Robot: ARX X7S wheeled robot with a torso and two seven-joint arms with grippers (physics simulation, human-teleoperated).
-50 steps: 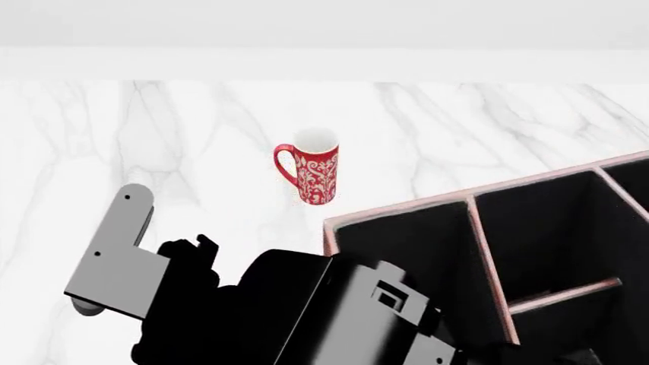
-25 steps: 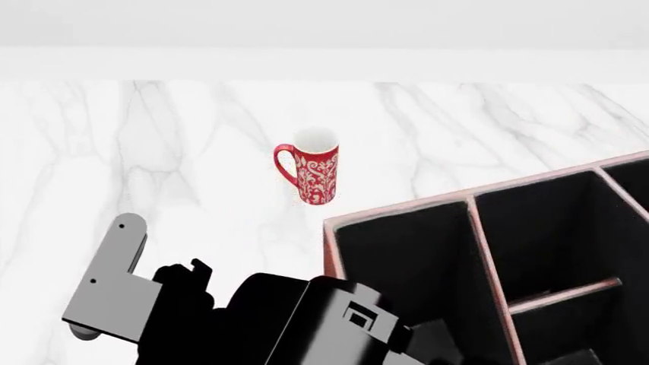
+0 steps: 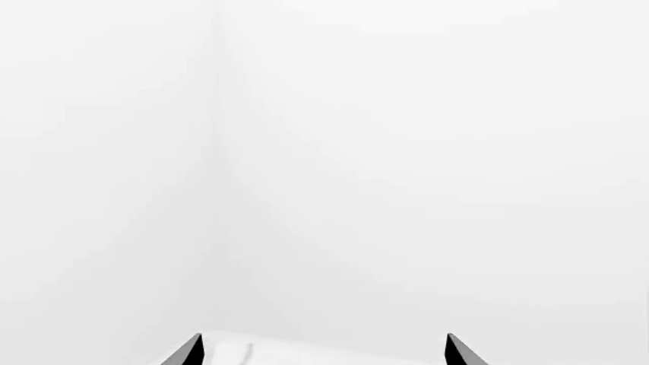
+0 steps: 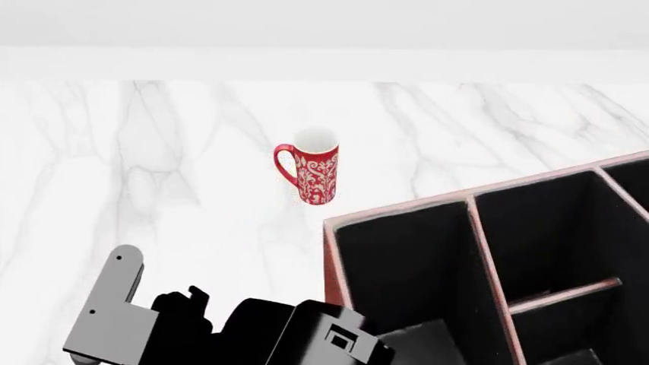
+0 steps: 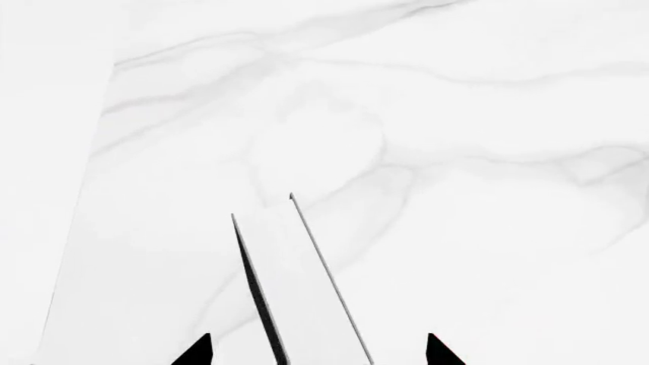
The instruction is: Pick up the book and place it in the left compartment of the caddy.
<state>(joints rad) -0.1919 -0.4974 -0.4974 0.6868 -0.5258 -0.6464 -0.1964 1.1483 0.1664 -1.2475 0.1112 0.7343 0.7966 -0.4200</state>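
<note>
The right gripper (image 5: 315,353) has its jaws apart: in the right wrist view only the two black fingertips (image 5: 197,351) show, one on each side of the book (image 5: 296,289). The book runs out between them, edge-on, its white page edges towards the camera and a thin black cover line along each side. Bare marble shows between the book and each fingertip, so neither tip touches it in the part that can be seen. Whether the book stands on the marble table (image 5: 487,152) or hangs above it cannot be told from this view. The grey-veined marble fills the rest of that picture.

The left gripper (image 3: 322,351) is also spread, and nothing lies between its two dark tips. It faces plain white walls, with a sliver of marble just beyond the tips.

In the head view neither gripper can be made out. A bulky black arm (image 4: 273,334) with a grey link (image 4: 106,312) fills the lower left, close beside the near corner of the caddy (image 4: 330,274). The caddy sits at the lower right, reddish-brown outside with pale pinkish rims. Its left compartment (image 4: 406,258), long and black-lined, lies nearest the arm. A dark shape low in that compartment is too unclear to name, and the book cannot be picked out in this view. A red patterned mug (image 4: 316,175) stands upright on the table, beyond the caddy and apart from it
</note>
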